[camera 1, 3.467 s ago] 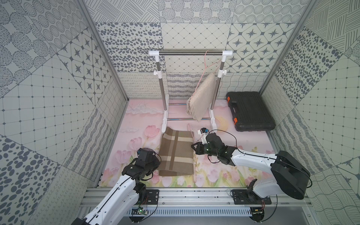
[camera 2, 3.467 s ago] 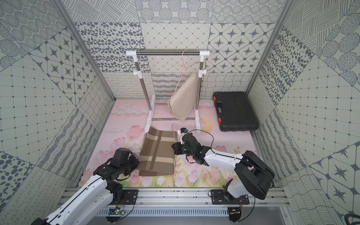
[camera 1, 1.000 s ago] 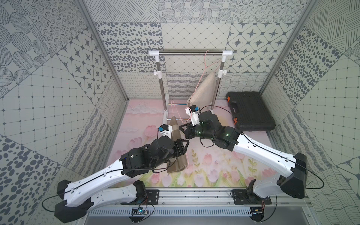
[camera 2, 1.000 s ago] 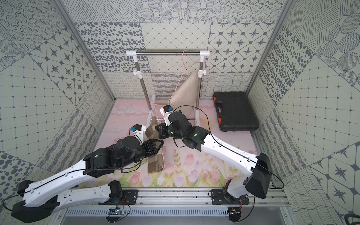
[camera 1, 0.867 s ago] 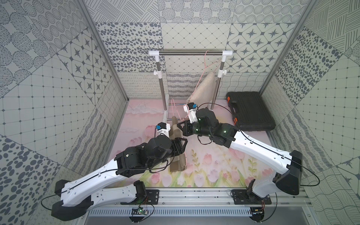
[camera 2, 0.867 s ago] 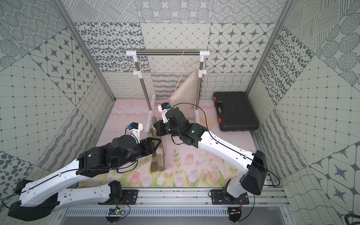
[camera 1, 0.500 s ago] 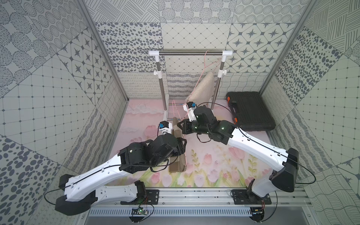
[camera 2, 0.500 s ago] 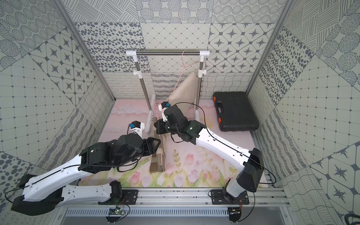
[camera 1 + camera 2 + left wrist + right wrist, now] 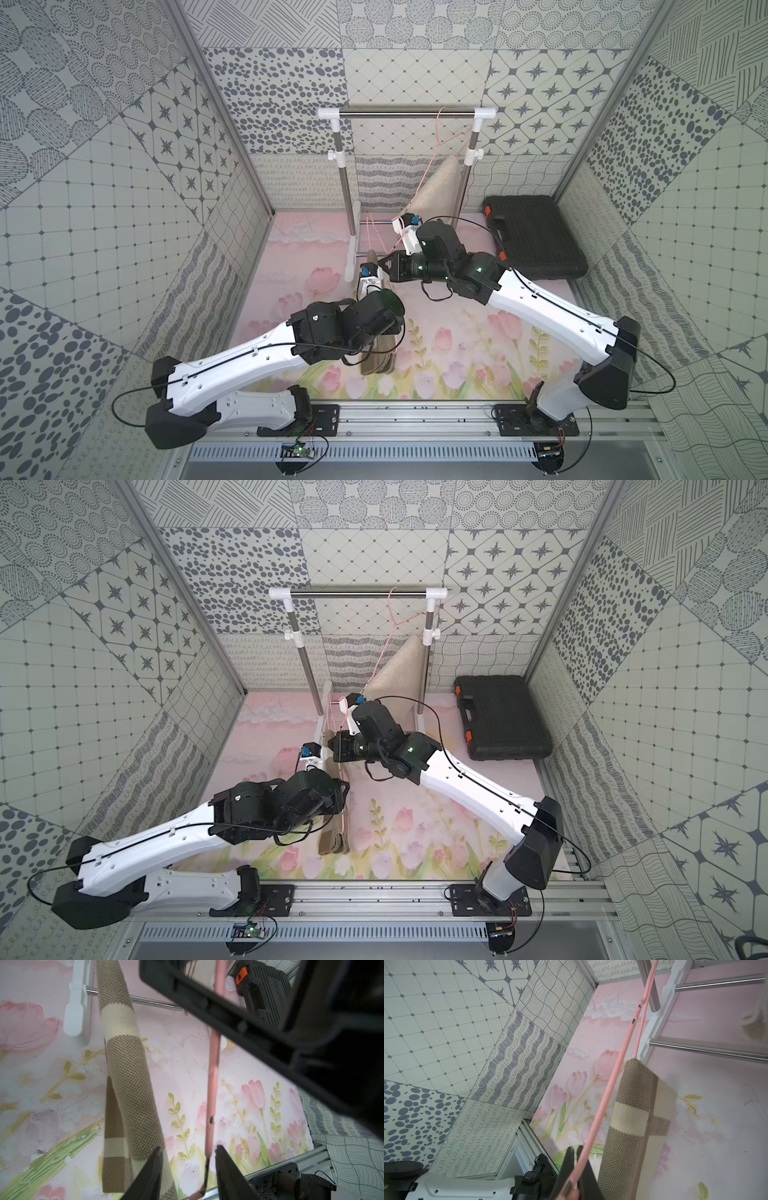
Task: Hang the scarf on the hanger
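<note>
The right hand point(image 9: 575, 1149) was clamped on the thin pink wire hanger point(image 9: 612, 1076), holding it above the pink floral table point(image 9: 457, 353). The brown-and-cream checked woven scarf point(image 9: 128, 1088) appeared folded over the hanger's wire, its lower end down by the table. The left hand point(image 9: 188, 1148) had its fingers apart, the scarf beside one and the wire against the other. Draping looked nearly done. The next move probably called for settling the scarf evenly, then hooking the hanger onto the steel-railed white rack point(image 9: 407, 113). Grey-patterned panels point(image 9: 104, 208) walled the cell, and a black plastic case point(image 9: 536, 237) lay near the back.
</note>
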Controlling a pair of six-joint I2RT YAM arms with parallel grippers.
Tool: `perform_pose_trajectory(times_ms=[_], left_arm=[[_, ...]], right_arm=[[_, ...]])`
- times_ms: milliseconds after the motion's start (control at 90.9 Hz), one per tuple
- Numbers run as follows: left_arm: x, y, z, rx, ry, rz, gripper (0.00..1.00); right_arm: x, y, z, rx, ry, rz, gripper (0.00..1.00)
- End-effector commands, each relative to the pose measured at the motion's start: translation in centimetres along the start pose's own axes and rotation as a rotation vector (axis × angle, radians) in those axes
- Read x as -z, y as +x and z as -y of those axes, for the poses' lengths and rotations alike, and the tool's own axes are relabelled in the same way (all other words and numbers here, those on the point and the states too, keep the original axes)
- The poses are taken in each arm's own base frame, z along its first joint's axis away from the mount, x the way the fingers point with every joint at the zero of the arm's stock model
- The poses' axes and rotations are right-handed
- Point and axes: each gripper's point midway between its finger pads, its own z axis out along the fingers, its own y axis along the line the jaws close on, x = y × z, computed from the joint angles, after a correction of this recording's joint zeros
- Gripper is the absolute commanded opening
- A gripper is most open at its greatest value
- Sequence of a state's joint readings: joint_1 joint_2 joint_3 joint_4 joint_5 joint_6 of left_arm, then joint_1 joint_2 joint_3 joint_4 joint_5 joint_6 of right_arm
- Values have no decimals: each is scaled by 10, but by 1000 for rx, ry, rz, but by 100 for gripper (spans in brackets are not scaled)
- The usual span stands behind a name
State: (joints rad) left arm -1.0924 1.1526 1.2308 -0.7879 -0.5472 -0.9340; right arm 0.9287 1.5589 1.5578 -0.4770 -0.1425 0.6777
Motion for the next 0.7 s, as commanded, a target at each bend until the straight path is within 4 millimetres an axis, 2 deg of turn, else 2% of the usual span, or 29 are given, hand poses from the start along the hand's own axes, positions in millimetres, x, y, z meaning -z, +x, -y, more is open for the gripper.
perform_pose_trajectory(times_ms=[0, 154, 308, 506, 539, 583, 693], left_arm=[[-3, -23, 14, -44, 7, 105, 36], [-5, -31, 22, -64, 15, 144, 35], [-1, -38, 24, -78, -3, 149, 0], [20, -45, 22, -94, -14, 109, 0], [24, -46, 21, -101, -27, 99, 0], [28, -47, 18, -111, -45, 85, 0], [40, -53, 17, -136, -41, 79, 0]], right_arm=[[8, -20, -20, 6, -74, 67, 0], [8, -17, -18, 2, -69, 61, 0], [10, -17, -13, -1, -64, 61, 0], [11, -20, -2, -3, -55, 60, 0], [11, -22, 2, -7, -51, 61, 7], [13, -24, 6, -7, -50, 64, 21], [24, -33, 15, -4, -42, 88, 35]])
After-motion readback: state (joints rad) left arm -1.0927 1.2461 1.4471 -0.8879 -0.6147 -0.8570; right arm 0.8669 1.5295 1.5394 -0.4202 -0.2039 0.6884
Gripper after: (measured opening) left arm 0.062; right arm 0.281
